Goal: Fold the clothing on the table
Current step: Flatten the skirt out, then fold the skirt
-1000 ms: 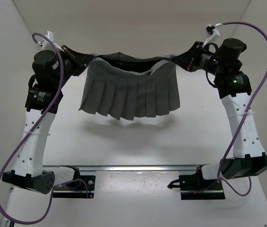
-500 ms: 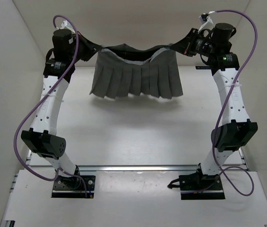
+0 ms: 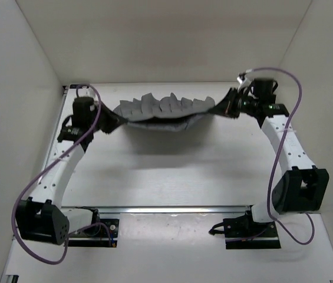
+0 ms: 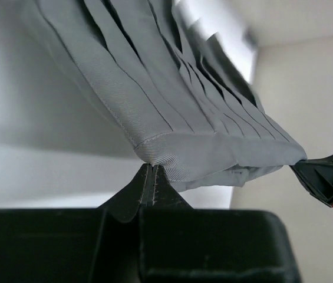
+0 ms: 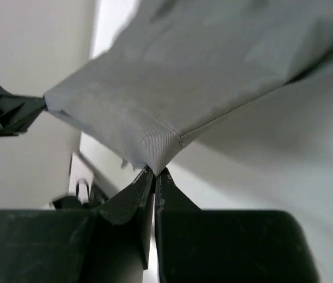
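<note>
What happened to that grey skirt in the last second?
Both arms swung down, carrying the skirt along. It hung hem-down before; now its hem flares toward the far wall, over the table. Unchanged: the left gripper and right gripper stay shut on its top corners.

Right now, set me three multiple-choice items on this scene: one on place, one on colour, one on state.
1. Where is the skirt? A. flat at the near edge. B. strung between the left gripper and right gripper. C. bunched in a corner.
2. Its colour? A. grey. B. red. C. yellow.
3. The right gripper is: A. wide open. B. out of view. C. shut on a skirt corner.
Key: B, each end meets a gripper; A, grey cloth in every view; C, its wrist view shows the corner pinched.
</note>
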`<action>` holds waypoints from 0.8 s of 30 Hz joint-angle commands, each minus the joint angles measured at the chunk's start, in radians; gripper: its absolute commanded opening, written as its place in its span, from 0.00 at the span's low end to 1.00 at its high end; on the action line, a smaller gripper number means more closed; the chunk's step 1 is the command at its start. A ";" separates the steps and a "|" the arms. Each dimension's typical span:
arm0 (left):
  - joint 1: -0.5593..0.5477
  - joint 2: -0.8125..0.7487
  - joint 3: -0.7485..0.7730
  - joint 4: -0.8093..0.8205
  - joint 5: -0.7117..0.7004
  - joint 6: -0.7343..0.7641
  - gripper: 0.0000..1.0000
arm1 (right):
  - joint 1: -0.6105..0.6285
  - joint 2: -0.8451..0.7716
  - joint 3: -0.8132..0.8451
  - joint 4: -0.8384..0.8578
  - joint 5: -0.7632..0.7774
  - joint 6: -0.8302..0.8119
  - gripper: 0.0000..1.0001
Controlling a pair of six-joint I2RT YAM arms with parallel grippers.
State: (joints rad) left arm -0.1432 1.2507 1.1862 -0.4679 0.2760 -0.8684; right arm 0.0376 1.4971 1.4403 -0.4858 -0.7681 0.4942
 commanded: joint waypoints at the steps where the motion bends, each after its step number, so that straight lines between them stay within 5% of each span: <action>1: -0.009 -0.137 -0.193 0.009 0.040 -0.046 0.00 | 0.018 -0.135 -0.220 -0.011 -0.004 -0.005 0.00; 8: -0.010 -0.423 -0.528 -0.165 0.095 -0.101 0.00 | 0.062 -0.356 -0.633 -0.109 -0.011 -0.003 0.00; 13: -0.056 -0.624 -0.652 -0.354 0.115 -0.205 0.00 | 0.111 -0.475 -0.770 -0.229 -0.022 0.014 0.00; 18: -0.094 -0.743 -0.711 -0.394 0.158 -0.332 0.00 | 0.113 -0.566 -0.860 -0.301 -0.063 0.020 0.00; 24: -0.096 -0.703 -0.584 -0.501 0.130 -0.302 0.00 | 0.111 -0.537 -0.789 -0.355 -0.063 -0.019 0.00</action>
State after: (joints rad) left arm -0.2508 0.5285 0.5110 -0.9035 0.4072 -1.1519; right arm 0.1547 0.9470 0.5877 -0.8089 -0.8043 0.4931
